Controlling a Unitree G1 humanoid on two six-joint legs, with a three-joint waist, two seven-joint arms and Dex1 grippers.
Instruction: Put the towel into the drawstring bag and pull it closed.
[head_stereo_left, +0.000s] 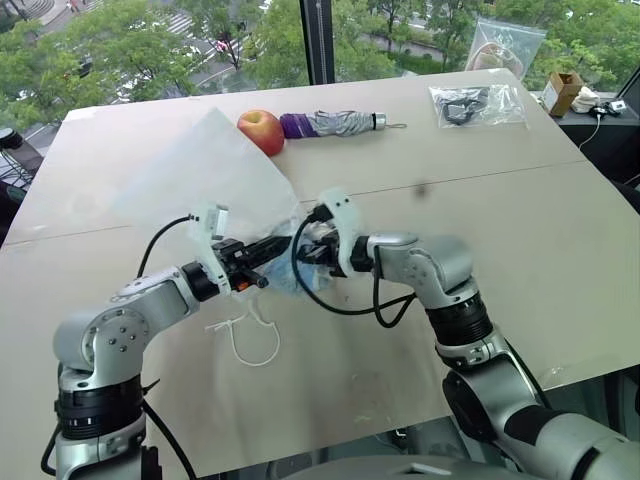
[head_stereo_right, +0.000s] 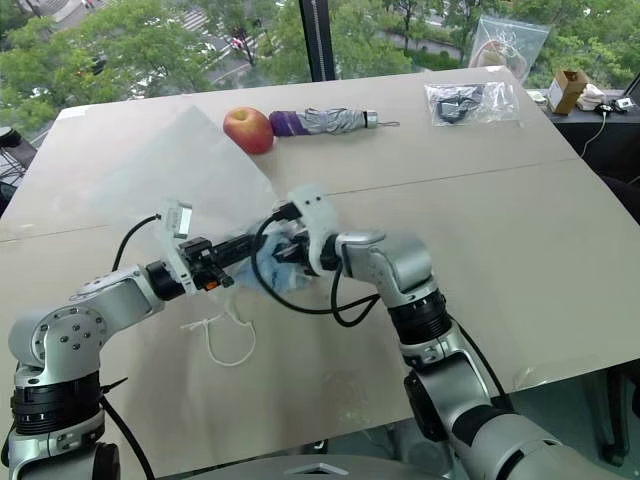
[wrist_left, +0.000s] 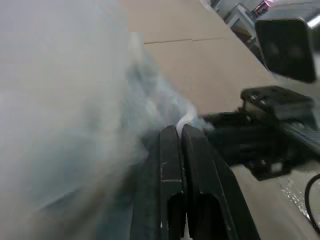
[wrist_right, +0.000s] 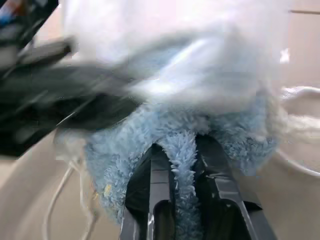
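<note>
The drawstring bag, thin white and semi-sheer, is lifted off the table with its mouth held between the two arms. My left gripper is shut on the bag's rim; in the left wrist view a sliver of white fabric is pinched at the fingertips. The towel, light-blue terry, sits at the bag's mouth, partly under the white fabric. My right gripper is shut on a fold of the towel, close against the left gripper. The bag's white cord trails in a loop on the table below.
A red apple and a folded purple-grey umbrella lie behind the bag. Clear plastic bags and a small cardboard box are at the far right. The table's near edge runs just below the arms.
</note>
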